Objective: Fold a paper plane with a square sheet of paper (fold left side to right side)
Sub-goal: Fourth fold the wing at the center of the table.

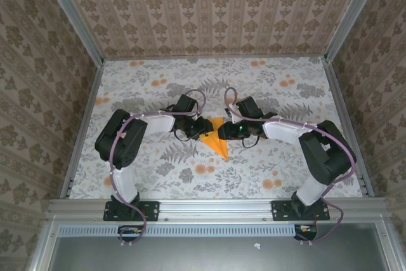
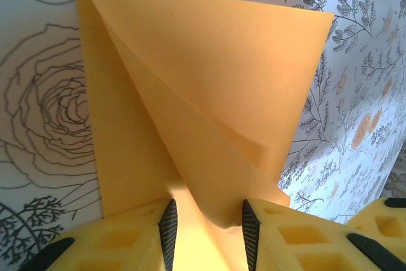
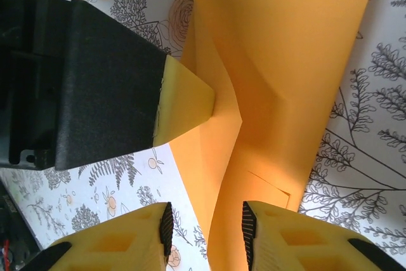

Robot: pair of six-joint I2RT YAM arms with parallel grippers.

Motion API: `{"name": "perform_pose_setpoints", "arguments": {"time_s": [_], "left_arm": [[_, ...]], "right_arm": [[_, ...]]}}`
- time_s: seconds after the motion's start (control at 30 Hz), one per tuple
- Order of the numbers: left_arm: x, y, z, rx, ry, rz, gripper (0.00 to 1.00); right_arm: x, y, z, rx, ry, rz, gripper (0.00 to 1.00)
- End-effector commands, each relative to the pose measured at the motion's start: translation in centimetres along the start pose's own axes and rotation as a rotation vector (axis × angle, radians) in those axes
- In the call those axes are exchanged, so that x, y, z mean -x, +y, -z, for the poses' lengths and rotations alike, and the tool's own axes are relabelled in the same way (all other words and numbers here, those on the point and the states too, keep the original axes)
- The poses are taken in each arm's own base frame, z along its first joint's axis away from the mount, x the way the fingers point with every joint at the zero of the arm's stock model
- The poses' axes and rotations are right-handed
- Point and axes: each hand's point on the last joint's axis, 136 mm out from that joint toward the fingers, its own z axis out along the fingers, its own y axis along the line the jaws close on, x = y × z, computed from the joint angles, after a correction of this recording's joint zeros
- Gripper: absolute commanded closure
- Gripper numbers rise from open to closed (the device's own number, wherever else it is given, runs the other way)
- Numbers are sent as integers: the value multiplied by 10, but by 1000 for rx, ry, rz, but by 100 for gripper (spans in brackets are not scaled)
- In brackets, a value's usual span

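The bright orange paper (image 1: 216, 140) lies at the table's centre as a creased, pointed shape with its tip toward the near edge. In the left wrist view the paper (image 2: 209, 80) shows a raised diagonal flap that runs down between the jaws of my left gripper (image 2: 207, 226); the jaws stand apart, open. My left gripper (image 1: 203, 129) is at the paper's left edge and my right gripper (image 1: 225, 132) at its right. In the right wrist view the paper (image 3: 279, 61) rises as a fold between the open right gripper (image 3: 206, 230), and a left fingertip (image 3: 187, 103) touches its edge.
A grey-white cloth with fern and small orange flower prints (image 1: 266, 93) covers the table. Metal rails (image 1: 216, 206) frame the near edge and both sides, and patterned walls close in the back and sides. Both arms bend in toward the middle.
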Motion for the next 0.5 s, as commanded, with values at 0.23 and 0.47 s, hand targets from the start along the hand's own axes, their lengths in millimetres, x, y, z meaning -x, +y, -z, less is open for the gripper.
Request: {"name": "perform_pose_setpoints", "arguments": {"time_s": [0.23,0.47], "left_arm": [[-3,11,-2,51,9,33,64],[-3,12,-1,55,9,34,64]], "right_arm": [[-4,4,-24,68,76,-90,70],[-6,-1,-26,40,86,-94,93]]}}
